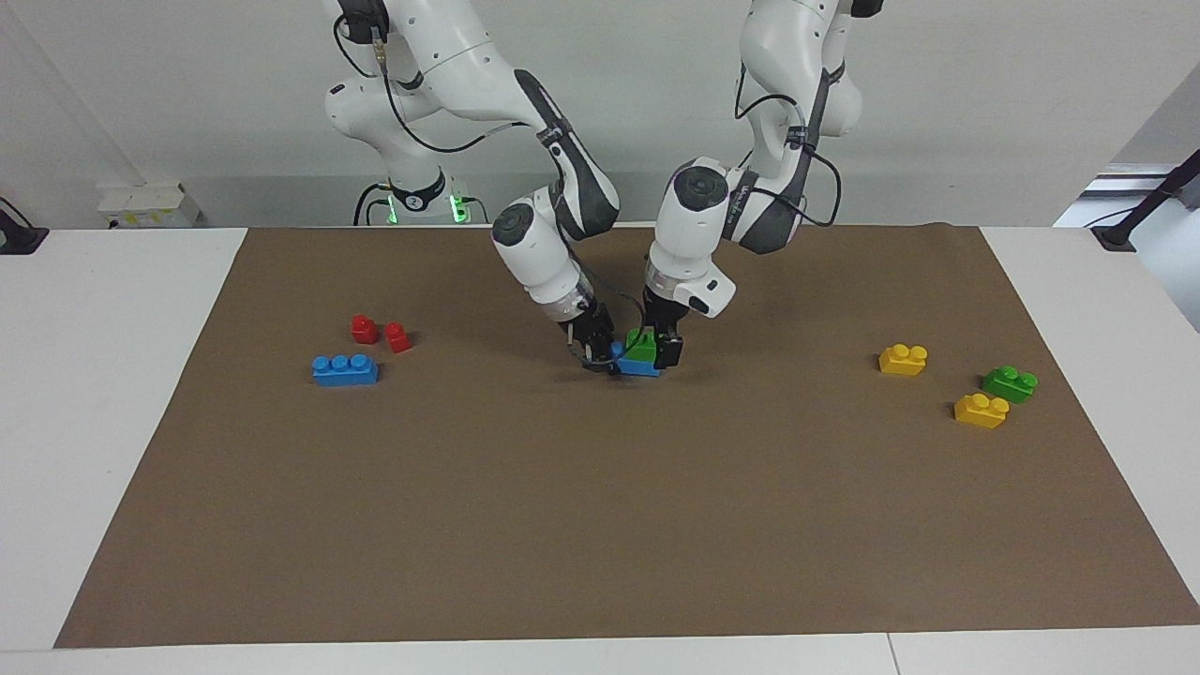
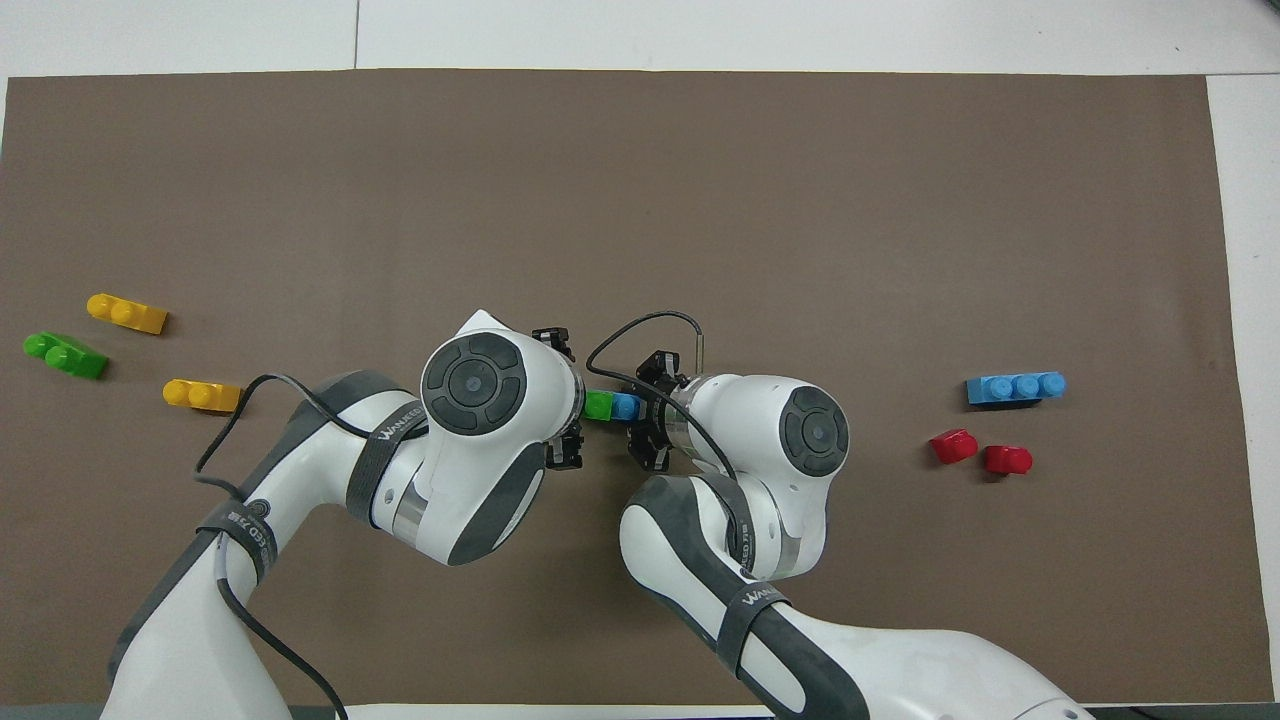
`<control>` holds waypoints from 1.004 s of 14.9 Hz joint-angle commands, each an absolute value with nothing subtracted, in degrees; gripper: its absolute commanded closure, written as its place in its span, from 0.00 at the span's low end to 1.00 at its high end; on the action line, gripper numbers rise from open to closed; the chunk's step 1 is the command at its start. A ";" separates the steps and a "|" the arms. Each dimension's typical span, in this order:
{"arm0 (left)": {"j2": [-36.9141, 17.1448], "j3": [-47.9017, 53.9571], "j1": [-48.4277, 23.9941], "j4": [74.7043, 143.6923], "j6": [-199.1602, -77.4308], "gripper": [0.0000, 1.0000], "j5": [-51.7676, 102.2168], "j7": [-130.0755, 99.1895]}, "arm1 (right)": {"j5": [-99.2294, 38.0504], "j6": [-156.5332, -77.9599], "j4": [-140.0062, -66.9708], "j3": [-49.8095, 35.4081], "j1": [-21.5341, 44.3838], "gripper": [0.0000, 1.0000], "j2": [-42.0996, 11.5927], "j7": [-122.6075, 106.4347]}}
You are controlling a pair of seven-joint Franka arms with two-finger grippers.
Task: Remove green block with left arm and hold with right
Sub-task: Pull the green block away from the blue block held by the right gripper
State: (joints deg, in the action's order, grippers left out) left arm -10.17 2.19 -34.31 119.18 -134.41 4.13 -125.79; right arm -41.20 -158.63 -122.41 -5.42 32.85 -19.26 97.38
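Blue brick (image 1: 637, 364) is clamped by the right tool (image 1: 600, 356); green block (image 1: 642, 345), seated on it, sits between the left tool's (image 1: 664, 349) spread fingers, unremoved.

Bright, even light falls from above on the brown mat (image 1: 600, 525), with no harsh glare. Soft, short shadows lie under the arms mid-table and beside each brick. The white table (image 1: 103, 422) looks near washed out. Both views are in focus, with slightly bowed edges.
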 commanded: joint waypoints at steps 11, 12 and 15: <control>-8.97 1.23 -34.63 119.18 -135.09 1.00 3.08 -126.21 | -42.98 -159.79 -122.52 -5.45 32.78 1.00 -20.04 94.13; -8.27 1.14 -34.54 119.01 -134.13 1.00 3.08 -126.12 | -42.98 -159.79 -122.52 -5.45 32.78 1.00 -20.04 94.04; -5.81 0.97 -34.02 118.21 -130.79 1.00 3.08 -126.04 | -42.98 -159.79 -122.52 -5.36 32.78 1.00 -20.04 93.87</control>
